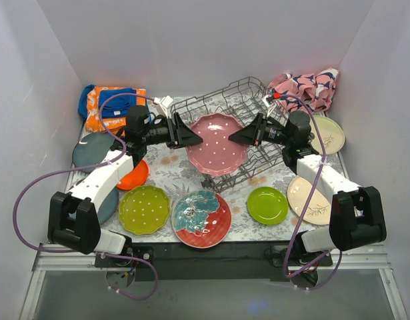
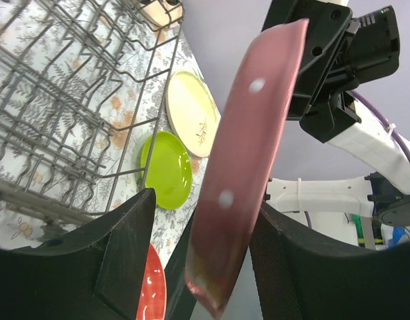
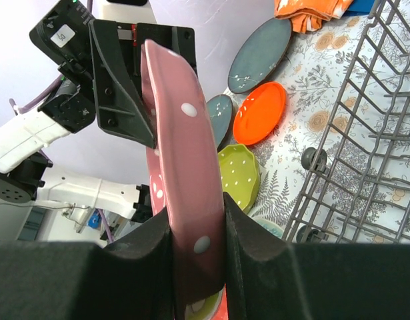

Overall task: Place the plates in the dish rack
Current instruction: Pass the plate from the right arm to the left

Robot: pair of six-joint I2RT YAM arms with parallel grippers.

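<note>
The pink dotted plate (image 1: 217, 143) hung above the dish rack (image 1: 255, 100), hiding the tines beneath, its rim pinched by the right gripper (image 1: 233, 139) while the left gripper (image 1: 197, 140) stood with jaws apart around the opposite edge.

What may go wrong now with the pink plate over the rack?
1. The left hand is open around the pink dotted plate; if the right hand releases early, it may fall onto the dish rack.
2. The plate faces upward, so it may land flat instead of upright.
</note>
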